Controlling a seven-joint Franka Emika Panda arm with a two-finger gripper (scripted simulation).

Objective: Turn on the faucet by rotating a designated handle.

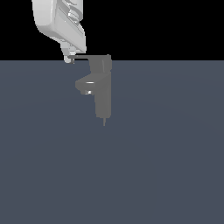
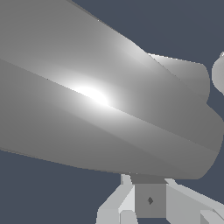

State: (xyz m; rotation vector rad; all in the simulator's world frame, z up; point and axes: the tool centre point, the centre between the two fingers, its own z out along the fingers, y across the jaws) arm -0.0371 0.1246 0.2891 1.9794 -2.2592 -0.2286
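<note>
The faucet [image 1: 103,94] is a gray boxy upright column in the middle of the exterior view, with a short stubby spout [image 1: 86,85] pointing to that view's left. The handle [image 1: 81,57] is a thin lever running from the boxy cap [image 1: 101,64] toward the view's left. My white gripper [image 1: 69,58] hangs from above with its fingertips at the lever's free end, touching or nearly touching it. In the wrist view the handle [image 2: 100,105] fills most of the picture as a broad gray blade. Two pale fingers show below it. Whether the jaws are open is hidden.
The faucet stands on a flat dark blue-gray floor [image 1: 166,166] that stretches to all sides. Part of the faucet body [image 2: 150,201] shows under the blade in the wrist view. Nothing else is in sight.
</note>
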